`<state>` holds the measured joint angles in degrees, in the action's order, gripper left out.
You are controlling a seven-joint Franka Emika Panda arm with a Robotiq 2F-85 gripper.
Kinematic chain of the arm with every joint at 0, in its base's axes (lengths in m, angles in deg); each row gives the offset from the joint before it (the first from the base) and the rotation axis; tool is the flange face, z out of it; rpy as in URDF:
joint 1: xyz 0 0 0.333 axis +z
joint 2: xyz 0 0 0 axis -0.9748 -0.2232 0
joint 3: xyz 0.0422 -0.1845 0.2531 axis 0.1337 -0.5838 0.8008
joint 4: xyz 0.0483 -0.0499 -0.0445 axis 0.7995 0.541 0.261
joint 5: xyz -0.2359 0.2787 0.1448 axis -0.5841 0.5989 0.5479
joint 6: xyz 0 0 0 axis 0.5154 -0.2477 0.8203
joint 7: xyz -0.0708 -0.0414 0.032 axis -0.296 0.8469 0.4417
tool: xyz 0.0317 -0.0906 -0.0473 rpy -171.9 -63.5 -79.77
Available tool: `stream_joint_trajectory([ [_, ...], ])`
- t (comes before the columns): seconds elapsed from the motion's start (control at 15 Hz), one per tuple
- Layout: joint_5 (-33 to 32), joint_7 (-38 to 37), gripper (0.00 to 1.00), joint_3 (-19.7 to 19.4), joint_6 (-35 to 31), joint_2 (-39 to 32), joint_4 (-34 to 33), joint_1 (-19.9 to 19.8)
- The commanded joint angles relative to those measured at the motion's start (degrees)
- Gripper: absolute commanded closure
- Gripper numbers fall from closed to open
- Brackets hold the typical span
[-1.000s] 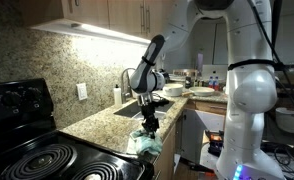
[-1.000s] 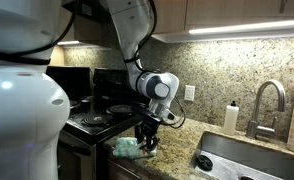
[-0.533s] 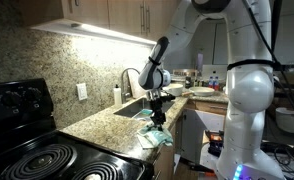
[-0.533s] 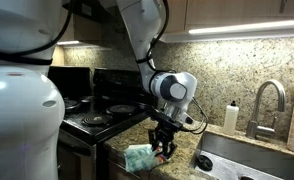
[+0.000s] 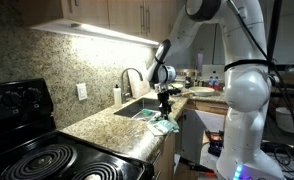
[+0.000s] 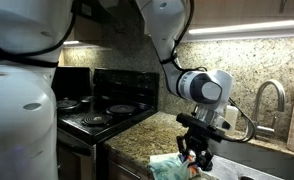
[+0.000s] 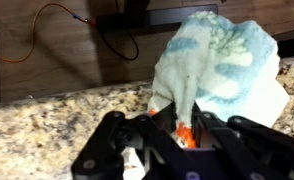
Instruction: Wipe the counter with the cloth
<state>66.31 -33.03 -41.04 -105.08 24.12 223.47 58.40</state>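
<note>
A light blue and white cloth [image 5: 164, 125] lies on the speckled granite counter [image 5: 107, 125] near its front edge, beside the sink. It also shows in the other exterior view [image 6: 170, 166] and fills the upper right of the wrist view [image 7: 222, 65]. My gripper [image 5: 165, 112] points down onto it and is shut on a pinched fold of the cloth [image 7: 184, 118], with the fingers [image 6: 195, 158] pressed at the cloth's edge.
A black stove [image 5: 47, 160] sits at one end of the counter. A sink [image 5: 137, 108] with a faucet [image 6: 269, 100] and a soap bottle [image 6: 230, 117] lie at the other end. Plates and bottles [image 5: 182, 90] stand beyond the sink. The counter's front edge is close.
My gripper has dragged the cloth along the counter, away from the stove and toward the sink, staying shut on it the whole time.
</note>
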Motion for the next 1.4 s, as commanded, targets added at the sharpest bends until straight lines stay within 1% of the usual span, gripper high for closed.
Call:
stream_joint_trajectory([
  [0.0, -1.0, 3.4, 0.92, -0.9, 2.2, -3.8, -4.8, -3.7],
  [0.13, -1.0, 3.7, 0.92, -1.2, 2.1, -5.9, -7.2, -5.2],
  [0.4, -1.7, 1.8, 0.92, -2.0, 2.4, -8.8, -12.2, -7.3],
  [1.0, -2.5, -3.4, 0.92, -5.6, 2.9, -16.2, -26.2, -13.5],
  [1.2, -3.6, -5.3, 0.92, -5.4, 3.3, -18.6, -29.1, -14.9],
  [1.33, -4.4, -5.2, 0.92, -4.5, 3.9, -19.1, -28.8, -15.0],
])
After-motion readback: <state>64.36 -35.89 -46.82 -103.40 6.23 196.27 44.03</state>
